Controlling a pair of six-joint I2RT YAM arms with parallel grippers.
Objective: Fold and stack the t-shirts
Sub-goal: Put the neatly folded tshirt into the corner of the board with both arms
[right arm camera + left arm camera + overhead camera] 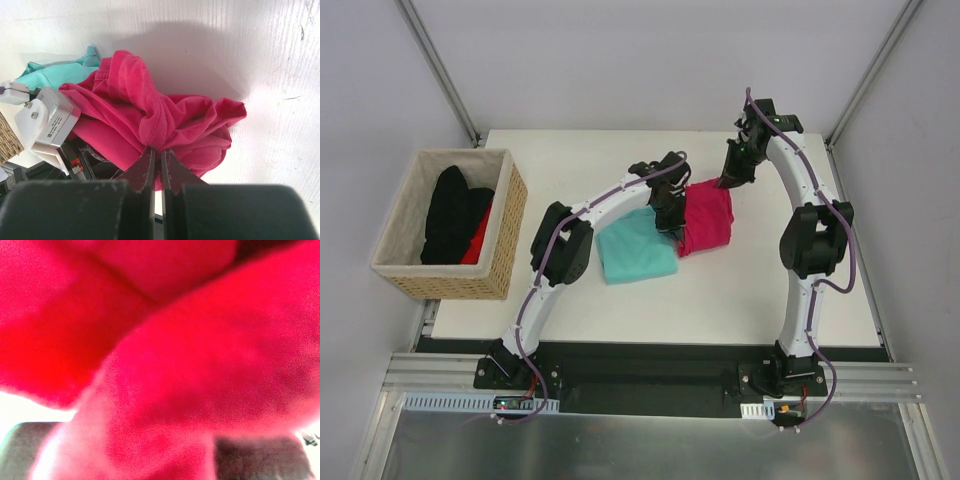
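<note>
Magenta cloth bunches right at my fingertips. The magenta-pink t-shirt (165, 115) is held up between both grippers, not yet flat, so I judge the step in hand to be opening it out before any fold. To do that well I should raise both holds together and draw them apart until the fabric hangs without twists. Then I should lay it down on bare surface (750, 290), smoothing away from the seams. A pinch on a single ridge like this one can slip or gather several layers, so I would check that each hold has an edge or shoulder and not a fold from the middle.

My right end effector (156, 150) is pressed together on a raised ridge of that shirt, and the cloth falls away on both sides of the fingers. My left end effector (668, 212) is at the shirt's left edge. Its own camera shows mostly pink fabric, so the fingers are partly hidden. It is closed, and I take it to be pinching the same shirt.

Just beside it, toward my left arm, the teal-mint t-shirt (635, 250) lies as a flat, roughly square shape on the surface. It looks already folded, so I should not drag pink cloth across it. Well apart, off the surface's left edge, stands a wicker basket (470, 282) holding dark clothes (455, 215) and something red.
</note>
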